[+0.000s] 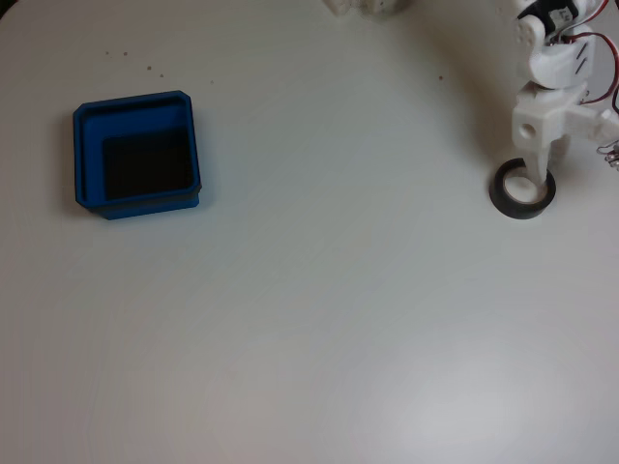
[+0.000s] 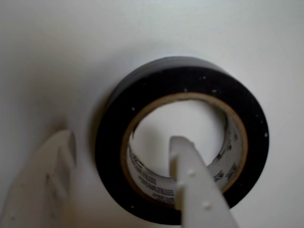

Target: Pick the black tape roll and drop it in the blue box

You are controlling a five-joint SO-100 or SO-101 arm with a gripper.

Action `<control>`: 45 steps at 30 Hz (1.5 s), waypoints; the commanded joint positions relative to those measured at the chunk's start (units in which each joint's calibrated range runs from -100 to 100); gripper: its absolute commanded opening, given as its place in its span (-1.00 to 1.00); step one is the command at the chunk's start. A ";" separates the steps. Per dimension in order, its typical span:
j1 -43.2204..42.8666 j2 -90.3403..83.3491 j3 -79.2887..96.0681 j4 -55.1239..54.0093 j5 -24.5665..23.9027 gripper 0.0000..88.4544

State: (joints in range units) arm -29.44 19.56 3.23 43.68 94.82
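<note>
In the wrist view one white finger (image 2: 194,185) of the gripper (image 2: 121,152) reaches down into the hole of the black tape roll (image 2: 156,90), while the other finger (image 2: 42,185) stands outside the ring on its left. The near-left wall of the roll lies between them. The jaws are set fairly wide and straddle that wall, apparently so they can pinch it; no grip looks made yet.

The roll lies flat on the white table (image 1: 319,319), its pale printed core facing up, which leaves the hole free for a finger.

In the fixed view the gripper (image 1: 535,182) comes down on the roll (image 1: 510,199) from the far side, the arm (image 1: 551,68) rising behind it. The blue box (image 1: 87,121) sits well apart from the roll, far to its left, open side up to take the drop.
</note>
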 commanded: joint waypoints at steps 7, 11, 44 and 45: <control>0.08 1.51 -3.05 -0.36 0.27 -0.59; -0.02 1.51 -3.05 -0.36 0.27 -0.59; -0.02 1.43 -2.87 0.05 0.27 -0.59; -0.02 1.43 -2.87 0.05 0.27 -0.59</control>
State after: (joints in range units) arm -29.44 21.68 3.23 43.68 94.82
